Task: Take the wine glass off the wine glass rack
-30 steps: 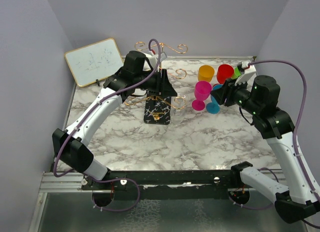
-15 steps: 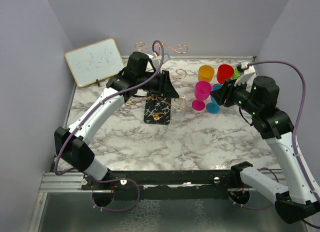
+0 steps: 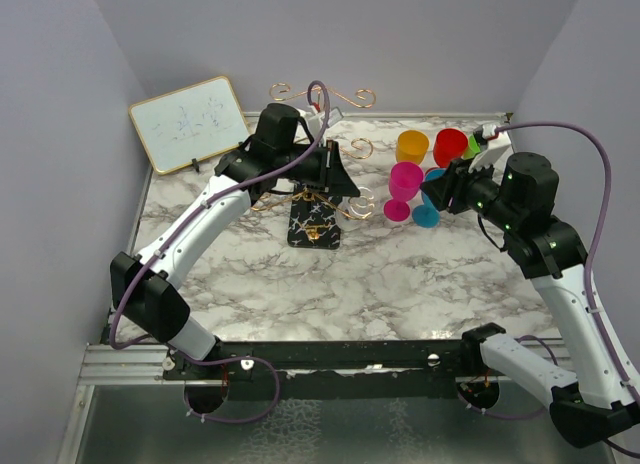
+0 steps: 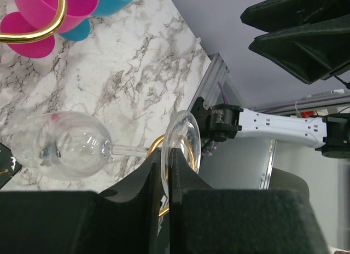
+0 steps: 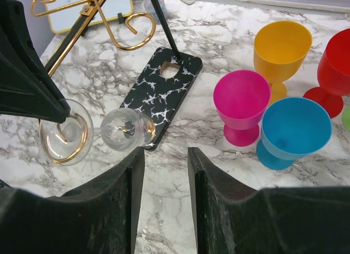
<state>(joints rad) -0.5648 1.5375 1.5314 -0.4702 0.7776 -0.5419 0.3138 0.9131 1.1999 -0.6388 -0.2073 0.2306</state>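
Observation:
The wine glass is clear and hangs upside down, its stem still inside a gold curled arm of the wine glass rack. My left gripper is shut on the glass's round foot. In the top view the left gripper sits beside the rack's post, with the glass just right of the black veined base. The right wrist view shows the glass bowl over the base's edge. My right gripper is open and empty, to the right of the glass.
Coloured plastic goblets stand at the back right: pink, blue, yellow and red. A small whiteboard leans at the back left. Grey walls close in both sides.
My left gripper has shifted slightly right and has just closed on the glass's foot. The right arm has not moved.

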